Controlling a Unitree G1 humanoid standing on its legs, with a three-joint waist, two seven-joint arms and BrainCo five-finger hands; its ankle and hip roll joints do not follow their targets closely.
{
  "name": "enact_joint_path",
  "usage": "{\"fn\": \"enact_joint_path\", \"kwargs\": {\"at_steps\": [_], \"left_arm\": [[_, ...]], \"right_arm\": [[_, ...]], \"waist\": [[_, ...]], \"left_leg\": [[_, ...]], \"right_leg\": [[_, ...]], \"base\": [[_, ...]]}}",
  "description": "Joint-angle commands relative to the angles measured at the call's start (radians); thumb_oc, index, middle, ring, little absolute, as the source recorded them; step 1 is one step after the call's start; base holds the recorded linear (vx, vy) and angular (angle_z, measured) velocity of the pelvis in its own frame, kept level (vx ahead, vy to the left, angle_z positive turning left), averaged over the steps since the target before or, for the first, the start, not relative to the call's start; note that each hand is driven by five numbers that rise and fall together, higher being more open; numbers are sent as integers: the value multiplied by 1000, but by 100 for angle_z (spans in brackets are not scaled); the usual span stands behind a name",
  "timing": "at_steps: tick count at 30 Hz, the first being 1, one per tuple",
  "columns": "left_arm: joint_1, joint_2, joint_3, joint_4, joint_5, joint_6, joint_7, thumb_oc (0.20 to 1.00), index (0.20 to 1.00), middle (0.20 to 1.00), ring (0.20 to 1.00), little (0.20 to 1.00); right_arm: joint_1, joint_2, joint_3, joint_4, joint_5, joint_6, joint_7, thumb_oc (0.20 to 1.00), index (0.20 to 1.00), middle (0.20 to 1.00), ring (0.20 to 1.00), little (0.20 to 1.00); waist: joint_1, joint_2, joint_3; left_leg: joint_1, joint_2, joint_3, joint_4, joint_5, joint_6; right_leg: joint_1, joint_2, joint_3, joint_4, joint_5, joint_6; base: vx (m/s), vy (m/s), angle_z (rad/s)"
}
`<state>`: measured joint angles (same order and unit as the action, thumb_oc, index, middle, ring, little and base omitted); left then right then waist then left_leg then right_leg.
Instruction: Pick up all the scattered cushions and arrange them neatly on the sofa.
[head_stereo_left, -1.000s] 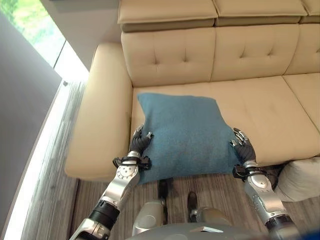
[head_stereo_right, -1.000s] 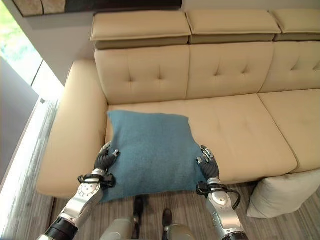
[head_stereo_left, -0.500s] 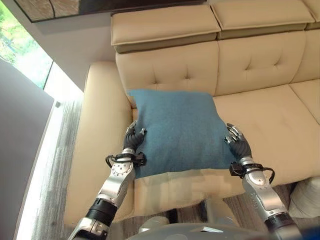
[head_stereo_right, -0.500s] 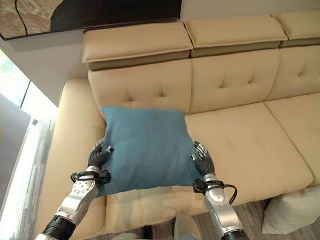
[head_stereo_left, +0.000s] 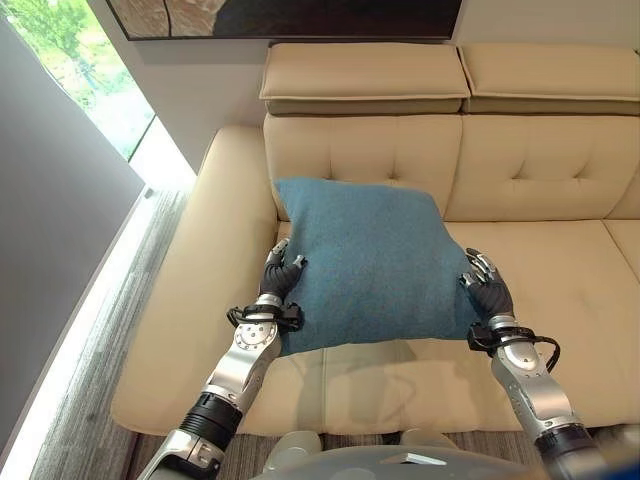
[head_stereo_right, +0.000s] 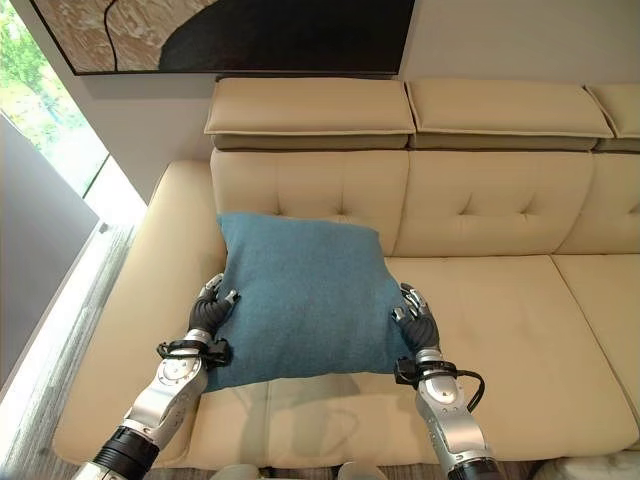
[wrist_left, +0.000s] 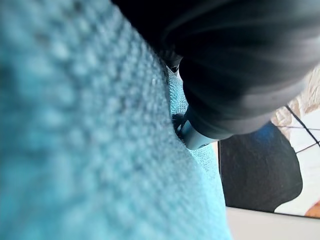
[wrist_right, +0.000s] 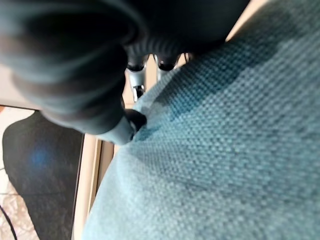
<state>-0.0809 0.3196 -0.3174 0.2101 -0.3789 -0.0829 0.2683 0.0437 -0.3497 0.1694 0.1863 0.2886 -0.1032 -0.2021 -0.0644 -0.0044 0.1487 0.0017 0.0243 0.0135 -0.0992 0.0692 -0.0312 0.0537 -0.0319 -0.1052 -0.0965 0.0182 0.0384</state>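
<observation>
**Friend:** Where is the cushion now?

**Me:** The blue cushion (head_stereo_right: 303, 296) is up over the sofa (head_stereo_right: 480, 310). I hold it between my two hands. Its top edge is right by the backrest (head_stereo_right: 310, 195), at the end of the sofa near the armrest (head_stereo_right: 130, 290). I cannot tell if it touches the backrest yet.

**Friend:** What just changed?

**Me:** A second ago the cushion hung low, half over the front edge of the seat, with the floor under it. Now it is higher and further back, with the seat under all of it. My head moved too, so the whole picture shifted down, and now I see the dark painting (head_stereo_right: 230, 35) on the wall.

**Friend:** So is the job nearly done?

**Me:** For this cushion, I think yes. It only needs to be put down and leaned on the backrest.

**Friend:** What are your hands doing?

**Me:** My left hand (head_stereo_left: 280, 281) squeezes the cushion's left edge, fingers curled onto the cloth. My right hand (head_stereo_left: 486, 293) does the same on the right edge. Up close, I see my fingers (wrist_right: 134, 80) pressing into the fuzzy blue cloth. Both hands are fairly wide open on it.
</observation>
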Motion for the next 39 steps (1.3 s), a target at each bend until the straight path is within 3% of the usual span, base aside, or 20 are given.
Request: {"fn": "enact_joint_path", "kwargs": {"at_steps": [1, 6, 12, 17, 29, 34, 39], "left_arm": [[-68, -27, -49, -90, 56, -83, -34, 200, 200, 200, 200, 200], [-120, -28, -63, -59, 68, -82, -7, 200, 200, 200, 200, 200], [-398, -39, -109, 67, 48, -139, 113, 200, 200, 200, 200, 200], [-631, -1, -143, 201, 45, -166, 156, 200, 200, 200, 200, 200], [-1075, 94, -203, 475, 59, -195, 212, 200, 200, 200, 200, 200], [-1172, 102, -191, 484, 152, -217, 332, 200, 200, 200, 200, 200], [-1128, 82, -131, 378, 241, -223, 455, 200, 200, 200, 200, 200]], "right_arm": [[-49, 40, 28, -85, -41, -86, 10, 200, 200, 200, 200, 200], [-112, 42, 58, -81, -77, -87, -22, 200, 200, 200, 200, 200], [-419, 49, 166, -4, -143, -104, -135, 200, 200, 200, 200, 200], [-654, 54, 200, 115, -143, -110, -207, 200, 200, 200, 200, 200], [-1089, -11, 250, 331, -154, -147, -320, 200, 200, 200, 200, 200], [-1198, -34, 249, 321, -263, -178, -434, 200, 200, 200, 200, 200], [-1193, -46, 217, 213, -424, -172, -536, 200, 200, 200, 200, 200]], "waist": [[4, -16, -69], [-2, -6, -50], [-3, 20, 20], [4, 24, 15], [10, 16, 12], [11, 17, 8], [9, 18, 10]], "left_leg": [[81, -31, 37, 12, -106, 10], [66, -33, 47, 12, -114, 15], [-152, -37, 55, 12, -53, 22], [-293, -36, 50, 12, 0, -1], [-467, -33, 40, 12, 36, -27], [-533, -28, 28, 12, 44, -29], [-566, -35, 15, 12, 45, -26]], "right_leg": [[-12, -12, -4, 15, 31, 37], [-37, -17, 4, 18, 38, 43], [-283, -18, 46, 53, 96, 49], [-401, -33, 33, 51, 127, 51], [-568, -29, 34, 17, 184, 76], [-641, -27, 41, 17, 192, 84], [-675, -27, 39, 13, 195, 85]], "base": [[71, 40, -30], [-22, 18, -9], [-254, 24, -12], [-106, -14, -8], [-22, -18, -1], [8, -5, 0], [27, -7, -3]]}}
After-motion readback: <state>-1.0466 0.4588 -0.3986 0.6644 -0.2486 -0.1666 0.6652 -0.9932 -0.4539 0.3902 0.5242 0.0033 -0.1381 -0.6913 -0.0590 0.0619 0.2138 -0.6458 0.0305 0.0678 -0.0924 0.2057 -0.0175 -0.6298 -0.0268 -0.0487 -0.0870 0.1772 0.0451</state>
